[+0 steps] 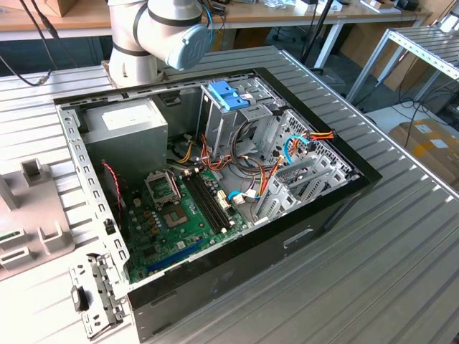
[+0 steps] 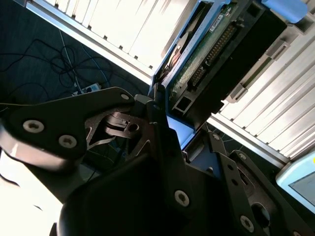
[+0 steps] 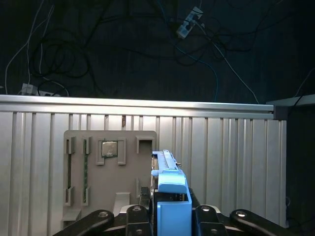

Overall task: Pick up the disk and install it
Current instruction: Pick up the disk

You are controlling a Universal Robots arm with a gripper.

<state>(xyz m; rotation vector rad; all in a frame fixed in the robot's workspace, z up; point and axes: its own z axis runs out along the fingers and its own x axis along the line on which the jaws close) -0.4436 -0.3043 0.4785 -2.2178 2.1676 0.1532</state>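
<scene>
The disk [image 3: 170, 184] stands edge-on between the black fingers, its light-blue side rail facing the first wrist view. In the second wrist view the disk [image 2: 211, 54] shows its green circuit board, a row of connector pins and a dark body. My gripper [image 3: 170, 209] is shut on the disk, one finger [image 3: 144, 199] on each side. It hangs over the ribbed metal table [image 3: 231, 162], above a grey parts holder [image 3: 110, 169]. The open computer case [image 1: 237, 276] lies on its side in the exterior view, with a metal drive cage [image 1: 240, 118] at its far end.
A light-blue latch piece [image 1: 226, 93] tops the drive cage, and a grey power supply [image 1: 125, 132] fills the case's far corner at the exterior view's left. Coloured cables [image 1: 269, 172] lie beside the green motherboard [image 1: 179, 215]. The arm's base [image 1: 154, 32] stands behind the case. Beyond the table edge lie floor cables [image 3: 197, 44].
</scene>
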